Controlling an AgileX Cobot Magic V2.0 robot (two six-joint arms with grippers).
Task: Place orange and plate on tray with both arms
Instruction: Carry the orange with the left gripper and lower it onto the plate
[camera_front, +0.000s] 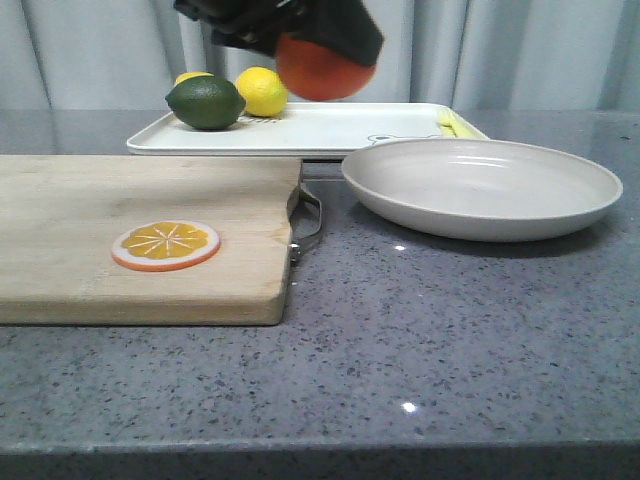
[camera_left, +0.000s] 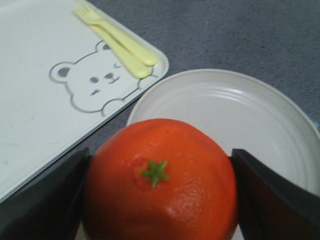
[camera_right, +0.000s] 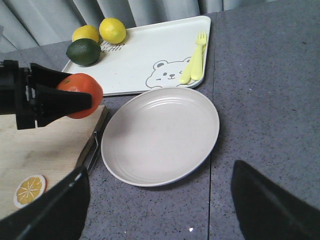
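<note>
Orange up in my left claw, nothing landed on the tray yet.

My left gripper (camera_left: 160, 200) has its jaws clamped on either side of the orange (camera_front: 322, 68), carrying it in the air just short of the tray (camera_front: 330, 130), by the tray's near edge. The plate (camera_front: 480, 185) sits on the counter just beside that same near edge, not on the tray. My right gripper (camera_right: 160, 210) hangs above the counter on the plate's side away from the tray, jaws spread wide, empty. By my reckoning, both placements are left: orange down, then plate.
</note>
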